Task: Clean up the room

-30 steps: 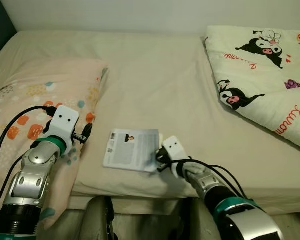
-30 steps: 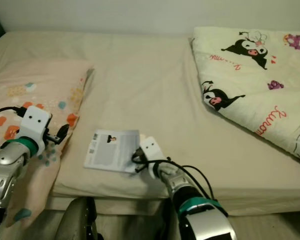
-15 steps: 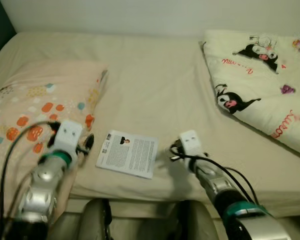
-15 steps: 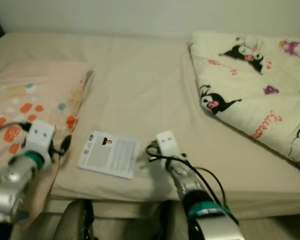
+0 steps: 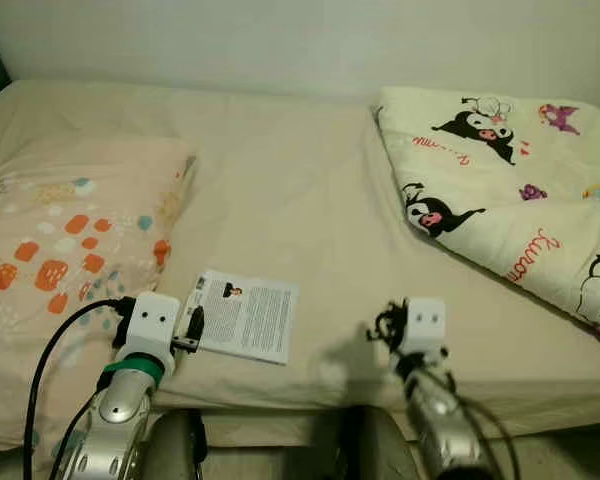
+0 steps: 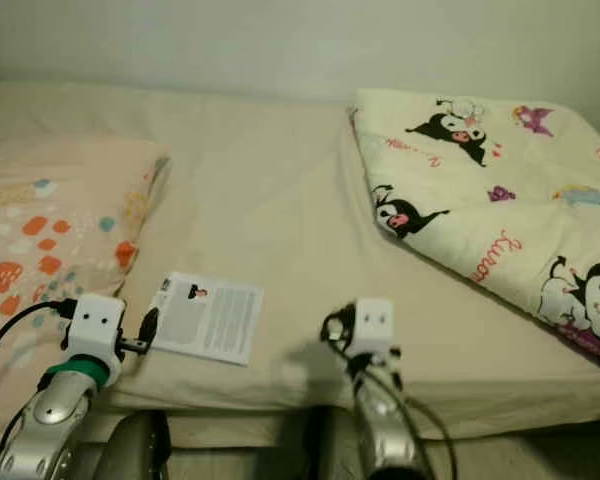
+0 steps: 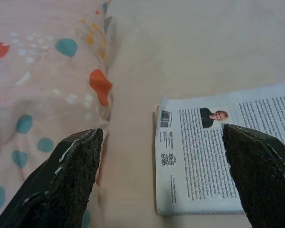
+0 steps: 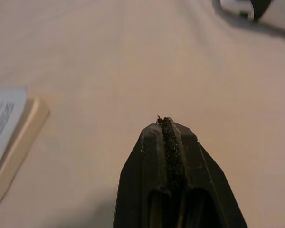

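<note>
The right end effector (image 5: 388, 327) has let go of the book (image 5: 242, 316) and pulled away to the right. Now it hangs over the bare sheet near the front edge of the bed (image 5: 310, 190). Its two black fingers (image 8: 169, 152) are pressed tight together and hold nothing.

The left end effector (image 7: 164, 175) has slid in close to the book. Its fingers are spread wide apart and hold nothing. The book lies flat on the bed right in front of it, back cover up. The spotted pillow (image 5: 60, 235) sits just to its left. The cartoon blanket (image 5: 500, 180) lies far off to the right of both.
</note>
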`<state>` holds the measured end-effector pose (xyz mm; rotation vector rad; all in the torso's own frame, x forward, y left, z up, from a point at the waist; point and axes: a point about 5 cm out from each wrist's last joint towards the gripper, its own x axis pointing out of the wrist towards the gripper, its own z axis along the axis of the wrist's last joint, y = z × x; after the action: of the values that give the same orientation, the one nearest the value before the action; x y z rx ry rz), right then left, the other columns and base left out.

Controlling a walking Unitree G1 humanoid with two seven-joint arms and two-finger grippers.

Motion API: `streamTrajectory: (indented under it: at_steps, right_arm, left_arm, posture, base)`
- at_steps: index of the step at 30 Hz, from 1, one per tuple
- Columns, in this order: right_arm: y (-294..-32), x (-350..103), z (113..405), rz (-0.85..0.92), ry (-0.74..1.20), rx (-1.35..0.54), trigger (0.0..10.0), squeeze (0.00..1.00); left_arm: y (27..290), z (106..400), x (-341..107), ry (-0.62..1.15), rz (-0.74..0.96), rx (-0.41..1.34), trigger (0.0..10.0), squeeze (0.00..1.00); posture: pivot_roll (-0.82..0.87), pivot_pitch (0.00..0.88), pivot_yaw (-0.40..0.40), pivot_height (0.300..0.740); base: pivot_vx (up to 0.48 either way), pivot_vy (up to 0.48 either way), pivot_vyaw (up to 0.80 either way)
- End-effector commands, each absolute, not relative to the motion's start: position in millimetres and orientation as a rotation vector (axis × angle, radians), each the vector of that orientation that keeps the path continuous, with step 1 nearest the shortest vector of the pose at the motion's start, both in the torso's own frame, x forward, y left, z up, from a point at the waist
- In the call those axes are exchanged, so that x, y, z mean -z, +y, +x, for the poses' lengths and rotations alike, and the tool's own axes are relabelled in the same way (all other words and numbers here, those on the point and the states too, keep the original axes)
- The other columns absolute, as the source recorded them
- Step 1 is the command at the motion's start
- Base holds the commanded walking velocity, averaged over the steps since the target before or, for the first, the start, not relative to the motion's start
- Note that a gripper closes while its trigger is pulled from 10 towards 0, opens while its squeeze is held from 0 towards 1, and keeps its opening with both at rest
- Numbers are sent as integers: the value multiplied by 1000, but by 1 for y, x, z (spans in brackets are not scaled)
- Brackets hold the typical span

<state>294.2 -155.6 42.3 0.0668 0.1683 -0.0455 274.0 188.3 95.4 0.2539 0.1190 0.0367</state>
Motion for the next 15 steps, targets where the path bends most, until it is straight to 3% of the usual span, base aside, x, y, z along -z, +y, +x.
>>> streamTrajectory:
  at_steps: [1,15]
  right_arm:
    - [-163,-38,286,93,183,111,10000,0]
    - [-163,-34,272,135,221,152,10000,0]
  left_arm:
    - [187,276,-93,123,269,-30,10000,0]
    - [172,285,-96,103,248,34,10000,0]
  posture:
    - [99,0,-32,586]
    - [93,0,1,641]
  base:
    - [0,0,0]
    - [0,0,0]
